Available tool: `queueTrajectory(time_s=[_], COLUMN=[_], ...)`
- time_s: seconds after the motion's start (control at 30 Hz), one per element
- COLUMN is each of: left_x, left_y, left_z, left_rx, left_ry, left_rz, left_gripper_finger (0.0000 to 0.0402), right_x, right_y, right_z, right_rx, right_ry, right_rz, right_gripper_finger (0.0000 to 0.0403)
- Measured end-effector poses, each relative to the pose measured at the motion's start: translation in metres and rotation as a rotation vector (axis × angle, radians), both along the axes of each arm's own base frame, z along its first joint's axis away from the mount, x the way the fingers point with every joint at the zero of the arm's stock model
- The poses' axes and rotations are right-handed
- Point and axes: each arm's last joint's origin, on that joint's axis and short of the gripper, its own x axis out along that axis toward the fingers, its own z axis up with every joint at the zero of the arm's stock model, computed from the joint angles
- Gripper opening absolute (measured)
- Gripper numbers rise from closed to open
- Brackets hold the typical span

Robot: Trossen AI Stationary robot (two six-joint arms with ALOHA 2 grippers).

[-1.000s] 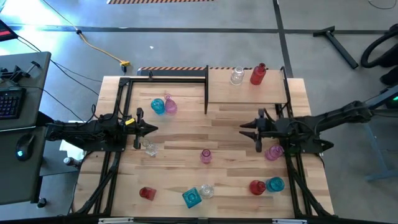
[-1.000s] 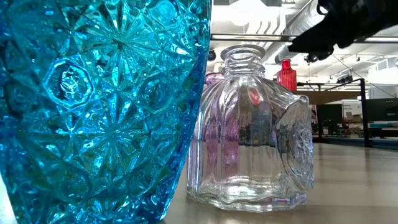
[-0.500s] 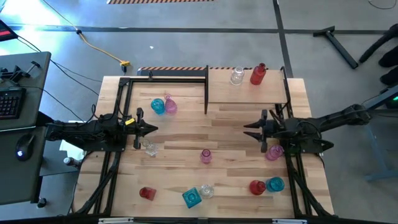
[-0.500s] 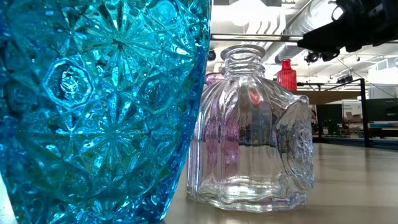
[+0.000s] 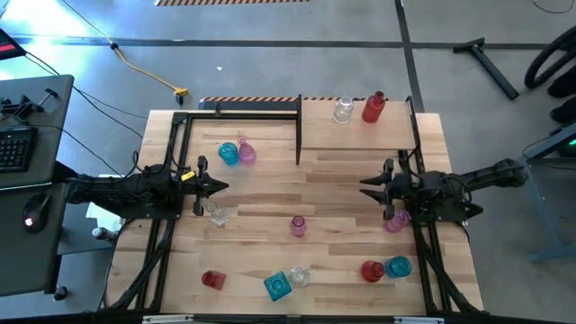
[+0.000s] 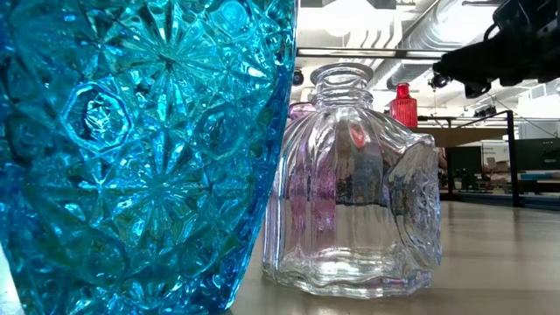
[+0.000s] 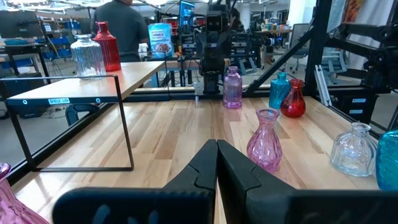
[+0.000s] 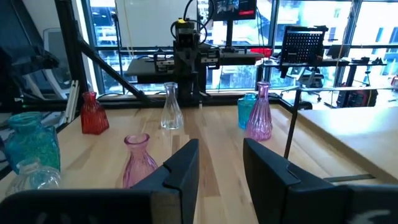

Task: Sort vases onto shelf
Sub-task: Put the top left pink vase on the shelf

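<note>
Right gripper (image 5: pixel 372 190) has drawn back toward its side of the table over the last second; fingers stand apart, nothing between them. We read this as a retreat after a placing, or a reset before the next pick.

Left gripper (image 5: pixel 219 187) has not moved, fingers pressed together, empty.

Shelf (image 5: pixel 396 136) holds two: clear vase (image 5: pixel 343 111) and red vase (image 5: pixel 373 107), side by side at its far edge. Its near part is bare, so there is room for more.

Not yet sorted: pink vase (image 5: pixel 395 220) just beside the right wrist, mid-table pink (image 5: pixel 298 226), red and teal pair (image 5: pixel 385 268) near the front edge, and others on the left half.

Open lane between the grippers. The shelf's posts (image 5: pixel 298 126) call for care on approach.
</note>
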Motion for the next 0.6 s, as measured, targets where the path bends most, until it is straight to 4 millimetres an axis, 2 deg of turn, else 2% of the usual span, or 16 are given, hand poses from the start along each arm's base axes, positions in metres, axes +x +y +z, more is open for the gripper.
queueTrajectory(time_s=[0.6], left_x=[0.000], left_y=[0.000], left_z=[0.000], left_rx=[0.000], left_ry=[0.000], left_rz=[0.000], left_gripper_finger=[0.0001], right_x=[-0.001], right_y=[0.001], right_z=[-0.015], right_rx=[0.109], right_ry=[0.136], right_rz=[0.033], right_gripper_finger=[0.0108])
